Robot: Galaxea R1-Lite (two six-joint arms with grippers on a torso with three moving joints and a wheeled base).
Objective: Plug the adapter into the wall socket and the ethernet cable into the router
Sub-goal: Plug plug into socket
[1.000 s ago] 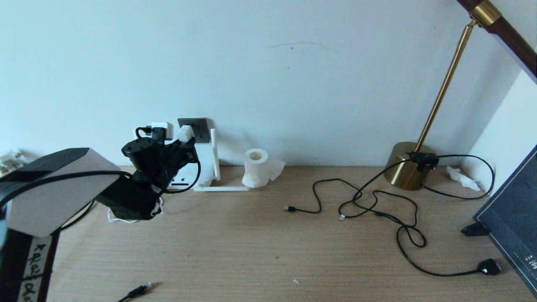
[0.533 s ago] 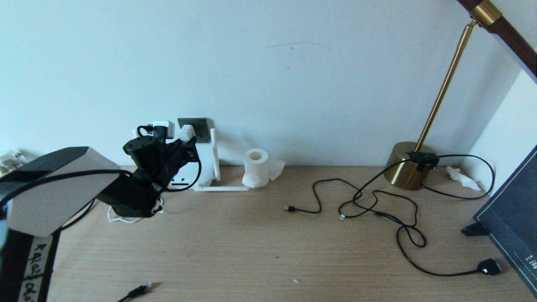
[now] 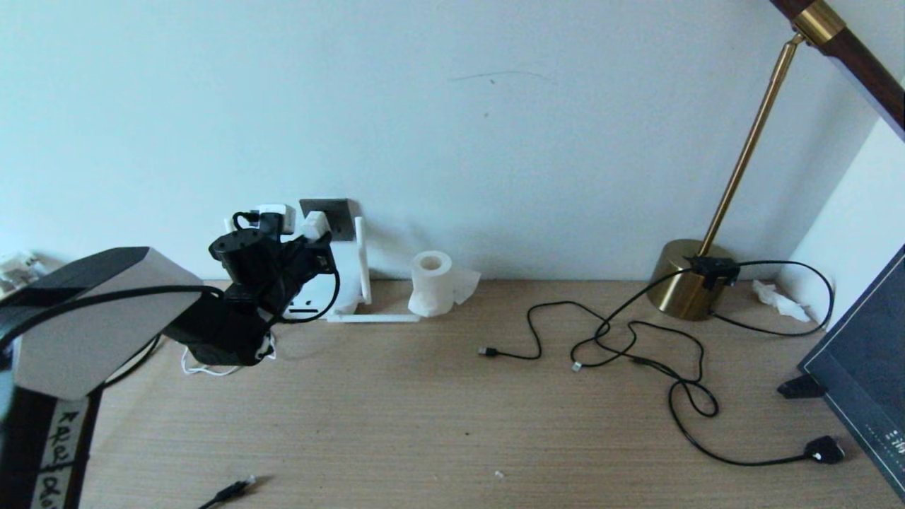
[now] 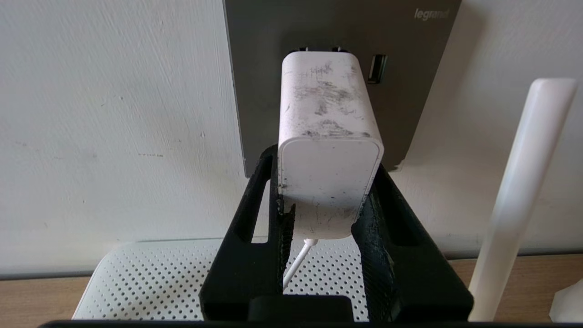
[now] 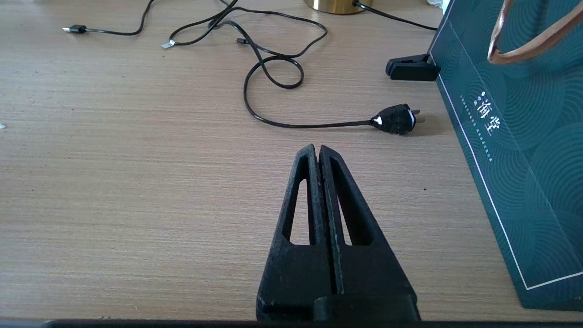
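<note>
The adapter [image 4: 328,150] is clamped by its rear end between the two fingers of the left pincer [image 4: 325,214], at the far left of the bench [image 3: 452,417], up against the wall. Its long axis runs straight from the pincer toward the wall socket [image 4: 337,32], prong end leading; two prongs show at the plate, whether seated or only touching cannot be told. Its thin white cord [image 4: 296,264] drops from the rear end, between the fingers.

The router [image 4: 150,282] lies just below the adapter, against the wall, with one white antenna [image 4: 524,196] standing upright to the right of the socket. A toilet-paper roll [image 3: 433,283] stands right of the router. The ethernet cable [image 3: 233,489] lies with its plug end at the near left edge of the bench, well apart from the router.

The right pincer [image 5: 319,152] hangs over bare bench at the right, its fingers pressed together on nothing. Beyond it lie thin black cables [image 5: 273,68] and a black mains plug [image 5: 396,119], beside a dark green bag [image 5: 524,150]. A brass lamp [image 3: 689,279] stands far right.
</note>
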